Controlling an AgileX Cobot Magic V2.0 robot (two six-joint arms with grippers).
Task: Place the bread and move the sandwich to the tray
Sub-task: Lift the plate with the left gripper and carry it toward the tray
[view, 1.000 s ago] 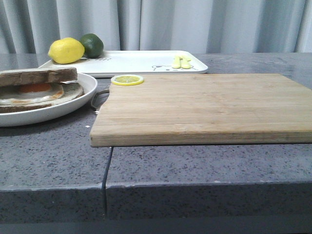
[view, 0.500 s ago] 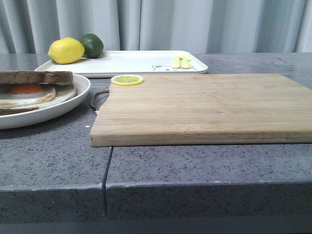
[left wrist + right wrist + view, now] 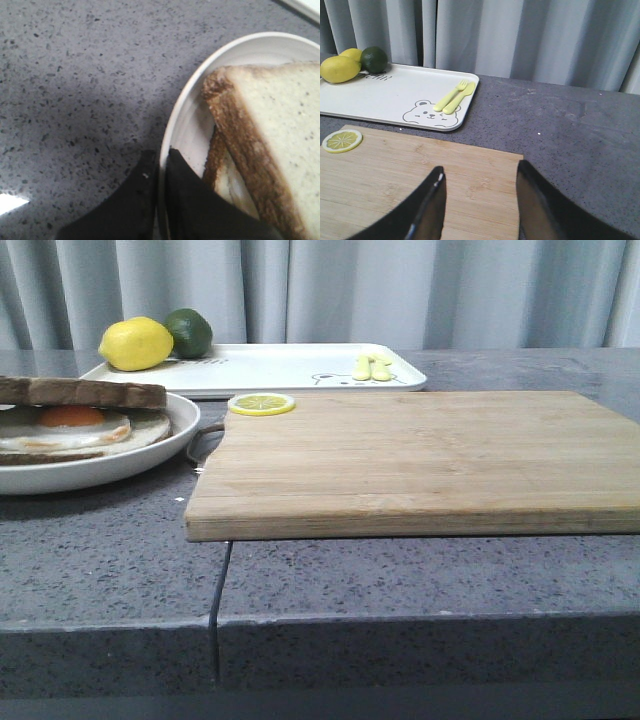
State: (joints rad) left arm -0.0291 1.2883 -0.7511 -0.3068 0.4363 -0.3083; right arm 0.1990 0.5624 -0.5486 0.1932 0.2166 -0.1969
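Left gripper (image 3: 160, 200): jaws closed on the rim of the plate (image 3: 185, 110), one finger outside, one inside. Holds the plate at its left edge.

Sandwich (image 3: 75, 420) sits on that plate, far left on the worktop (image 3: 400, 580); bread (image 3: 272, 135) is already on top, covering the fried egg (image 3: 68, 425).

Tray (image 3: 280, 365) lies at the far side, behind the wooden board (image 3: 420, 455). Lemon (image 3: 135, 343) and avocado (image 3: 190, 332) occupy its left end; small yellow-green cutlery (image 3: 455, 96) sits toward its right end.

Right gripper (image 3: 480, 205): jaws half open, empty, hovering over the board.

Step in hand, as I judge it: carrying plate and sandwich to the tray. Keep the plate level so the top slice does not slide. Aim for the bare middle of the tray, between fruit and cutlery. Clear the lemon slice (image 3: 261, 403) and board corner on the way.
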